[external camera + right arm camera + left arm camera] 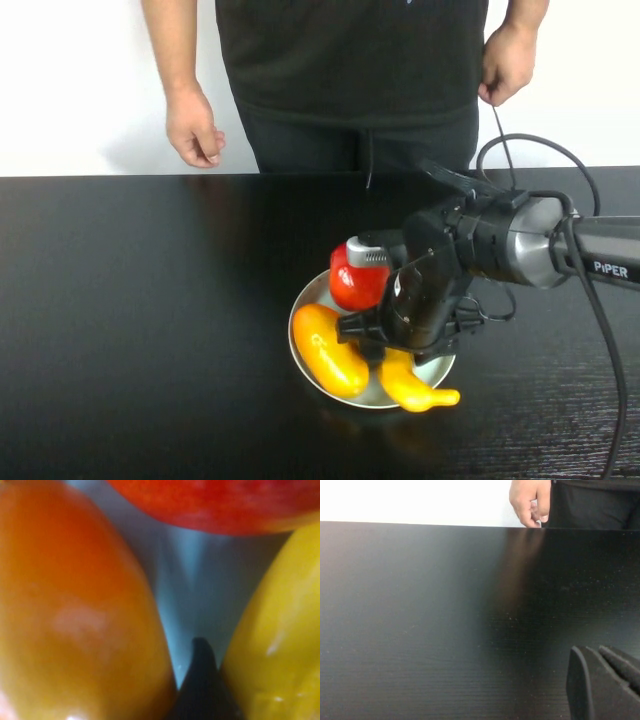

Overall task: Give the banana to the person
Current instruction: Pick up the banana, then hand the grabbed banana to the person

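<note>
Banana: the banana lies on the plate, its free end pointing toward the desk's right edge, its other end hidden under the right gripper.
Right gripper: down in the plate, at the gap between the banana and the orange-yellow oval fruit. In the right wrist view one dark fingertip sits wedged between that fruit and the banana, just beside both; whether the fingers are spread or pinching cannot be told.
Left gripper: low over the bare desk, away from the plate; only part of the left gripper shows at the corner of its wrist view, state not discernible.
Plate: round, pale metal, right of the desk's centre, nearer the front edge than the back.
Red fruit: the red fruit sits on the back side of the plate, close to the oval fruit.
Person: the person stands beyond the desk's far edge, black shirt, both hands hanging at the sides.
Surface: black desk, glossy with faint grain.
Room: plain white wall behind.
Counts: one banana, one oval fruit, one red fruit, one plate, one person, one arm in the high view.
</note>
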### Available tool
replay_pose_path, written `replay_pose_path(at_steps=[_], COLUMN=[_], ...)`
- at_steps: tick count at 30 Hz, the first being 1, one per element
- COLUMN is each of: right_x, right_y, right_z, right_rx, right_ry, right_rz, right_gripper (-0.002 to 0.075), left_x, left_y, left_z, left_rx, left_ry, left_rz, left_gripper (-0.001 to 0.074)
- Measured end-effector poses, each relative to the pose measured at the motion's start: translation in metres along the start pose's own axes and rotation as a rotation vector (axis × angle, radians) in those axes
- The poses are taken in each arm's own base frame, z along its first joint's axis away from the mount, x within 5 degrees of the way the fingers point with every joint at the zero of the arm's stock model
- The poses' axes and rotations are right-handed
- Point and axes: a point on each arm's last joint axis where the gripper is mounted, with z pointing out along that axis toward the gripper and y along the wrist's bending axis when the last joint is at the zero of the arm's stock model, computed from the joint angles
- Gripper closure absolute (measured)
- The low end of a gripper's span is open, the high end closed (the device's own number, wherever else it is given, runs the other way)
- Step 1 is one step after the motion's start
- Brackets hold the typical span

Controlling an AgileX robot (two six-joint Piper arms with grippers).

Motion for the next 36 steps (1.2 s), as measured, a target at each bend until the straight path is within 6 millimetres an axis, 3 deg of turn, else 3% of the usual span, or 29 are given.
replay_pose_path(at_steps=[4, 10, 14, 17, 22, 25, 31, 36], right_x=[-0.001, 0.001, 0.003, 0.005, 0.003, -0.003, -0.014, -0.018], right_y=[-0.001, -0.002, -0.003, -0.007, -0.011, -0.009, -0.002, 0.0], right_z=[0.001, -0.007, -0.044, -0.086, -0.158, -0.187, -0.222, -0.236], right_rx=[0.013, 0.026, 0.033, 0.048, 0.109, 0.129, 0.136, 0.16], right_ry=[-0.005, -0.004, -0.035, -0.095, -0.195, -0.243, -0.338, -0.372], right_rz=[-0.017, -0.033, -0.055, -0.114, -0.314, -0.419, -0.589, -0.71], right_gripper=[0.0426, 0.0434, 0.0434, 0.0434, 0.0434, 0.0434, 0.0434, 0.0434], left_x=[0.0, 0.0, 0.0, 0.0, 0.0, 0.0, 0.0, 0.0], left_y=[0.0, 0.0, 0.0, 0.0, 0.0, 0.0, 0.0, 0.0], left_z=[0.0, 0.0, 0.0, 0.0, 0.0, 0.0, 0.0, 0.0], left_rx=[0.0, 0.0, 0.0, 0.0, 0.0, 0.0, 0.0, 0.0], left_ry=[0.0, 0.0, 0.0, 0.0, 0.0, 0.0, 0.0, 0.0], left_rz=[0.0, 0.0, 0.0, 0.0, 0.0, 0.0, 0.0, 0.0], left_gripper=[0.0739, 0.0739, 0.0739, 0.0739, 0.0739, 0.0739, 0.0739, 0.0739])
